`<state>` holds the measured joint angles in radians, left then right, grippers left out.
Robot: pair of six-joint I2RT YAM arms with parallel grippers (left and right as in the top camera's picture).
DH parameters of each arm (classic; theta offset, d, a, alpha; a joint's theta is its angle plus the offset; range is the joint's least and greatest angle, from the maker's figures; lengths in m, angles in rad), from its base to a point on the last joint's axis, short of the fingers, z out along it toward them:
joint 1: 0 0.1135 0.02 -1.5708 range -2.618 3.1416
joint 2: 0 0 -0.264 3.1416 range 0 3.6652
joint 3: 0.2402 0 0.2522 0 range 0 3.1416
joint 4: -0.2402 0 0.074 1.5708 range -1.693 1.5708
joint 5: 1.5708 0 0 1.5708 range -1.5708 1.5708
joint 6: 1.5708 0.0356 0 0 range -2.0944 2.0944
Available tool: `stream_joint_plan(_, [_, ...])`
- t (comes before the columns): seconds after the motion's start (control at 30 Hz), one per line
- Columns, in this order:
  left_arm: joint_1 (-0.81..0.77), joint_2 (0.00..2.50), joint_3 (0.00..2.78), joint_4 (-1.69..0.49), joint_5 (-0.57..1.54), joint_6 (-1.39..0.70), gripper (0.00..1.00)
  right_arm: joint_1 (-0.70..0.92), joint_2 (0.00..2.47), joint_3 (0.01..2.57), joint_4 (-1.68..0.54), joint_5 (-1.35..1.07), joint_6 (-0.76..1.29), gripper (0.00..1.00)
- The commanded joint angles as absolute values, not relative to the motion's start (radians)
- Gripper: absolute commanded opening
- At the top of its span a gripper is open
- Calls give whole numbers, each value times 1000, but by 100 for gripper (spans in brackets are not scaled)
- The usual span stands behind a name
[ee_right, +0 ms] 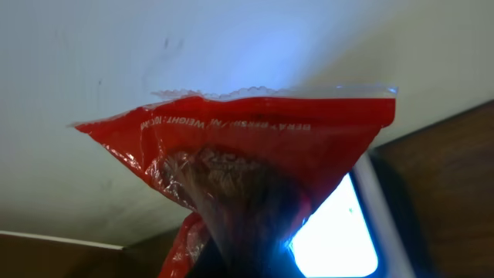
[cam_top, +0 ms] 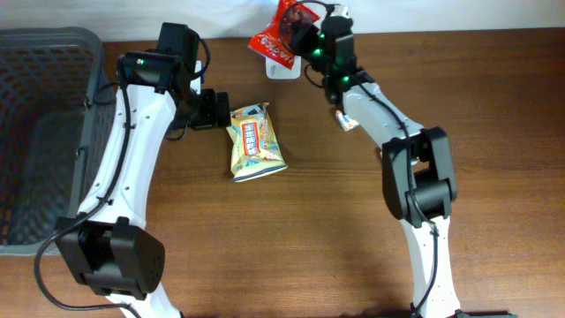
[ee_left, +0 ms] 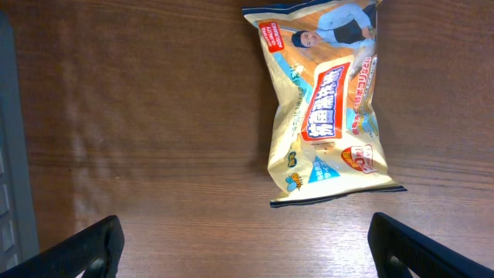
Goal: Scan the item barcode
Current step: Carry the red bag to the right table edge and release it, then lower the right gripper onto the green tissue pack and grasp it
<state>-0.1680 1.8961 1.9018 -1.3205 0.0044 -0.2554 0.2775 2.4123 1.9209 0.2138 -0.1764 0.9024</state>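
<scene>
At twelve o'clock my right end effector pinches the red bag over the scanner, while my left end effector hangs spread beside the yellow bag.

Robot arms, two: left arm and right arm. Grippers, two, one per arm: left gripper and right gripper. In the left wrist view, two dark fingers. Snack packets, two: one red packet, one cream-yellow packet. One white device with a lit panel, seemingly a scanner, though only part of it shows. One grey mesh basket. One wooden table.
</scene>
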Motion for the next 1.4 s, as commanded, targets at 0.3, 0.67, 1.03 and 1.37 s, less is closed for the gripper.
stream_joint_plan(0.3, [-167, 1894, 1902, -1321, 12, -265, 99, -387, 2077, 1956, -491, -236, 842, 4])
stream_joint_plan(0.67, [-167, 1894, 1902, -1321, 12, -265, 99, -818, 2141, 1912, -670, -172, 455, 4])
stream_joint_plan(1.03, [-167, 1894, 1902, -1320, 12, -265, 99, -879, 2244, 1945, -721, -173, 393, 98])
stream_joint_plan(1.37, [-167, 1894, 1902, -1321, 12, -265, 99, -696, 1969, 2009, -1139, -861, 171, 99])
